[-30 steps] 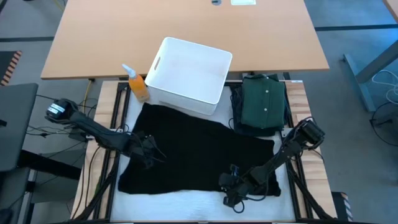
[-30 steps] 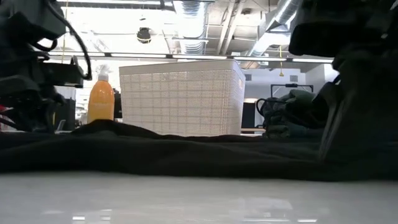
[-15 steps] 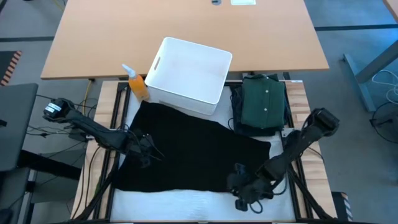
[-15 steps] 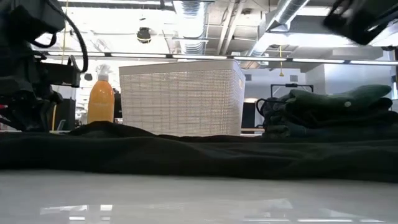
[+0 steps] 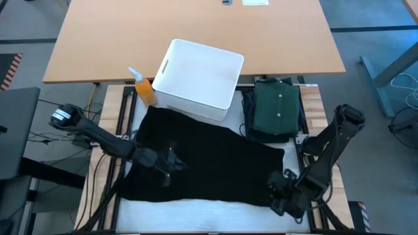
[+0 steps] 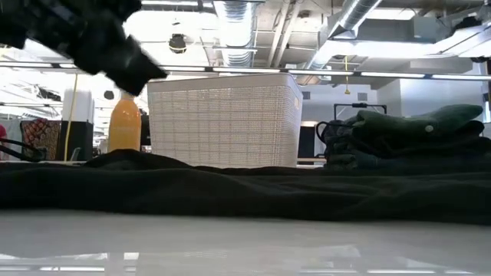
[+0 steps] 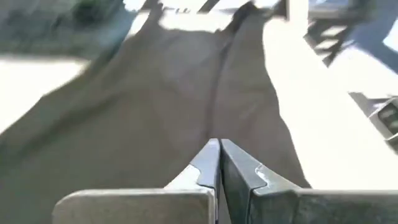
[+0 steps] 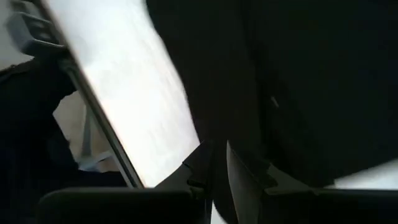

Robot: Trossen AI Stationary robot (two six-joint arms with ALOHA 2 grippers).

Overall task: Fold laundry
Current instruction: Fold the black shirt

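Observation:
A black garment [image 5: 209, 156] lies spread flat on the white table top, one corner against the white bin; the low view shows it as a low dark band [image 6: 245, 192]. My left gripper [image 5: 171, 160] hovers shut over its left half, and the left wrist view shows the shut tips [image 7: 219, 148] above the cloth [image 7: 155, 112]. My right gripper [image 5: 282, 196] is shut by the garment's near right corner, its tips [image 8: 217, 152] over the cloth's edge [image 8: 298, 81]. A folded dark green buttoned shirt [image 5: 277, 108] rests on darker clothing at the far right.
A white plastic bin [image 5: 199, 78] stands at the table's far edge with an orange spray bottle [image 5: 145, 90] to its left. A bare white strip of table top [image 5: 196, 210] runs along the near edge. A wooden desk [image 5: 196, 26] lies beyond the table.
My left gripper has risen and moved right, from the garment's left edge to over its left half. My right gripper has travelled along the near edge toward the table's right, to the garment's near right corner. The garment has shifted slightly left.

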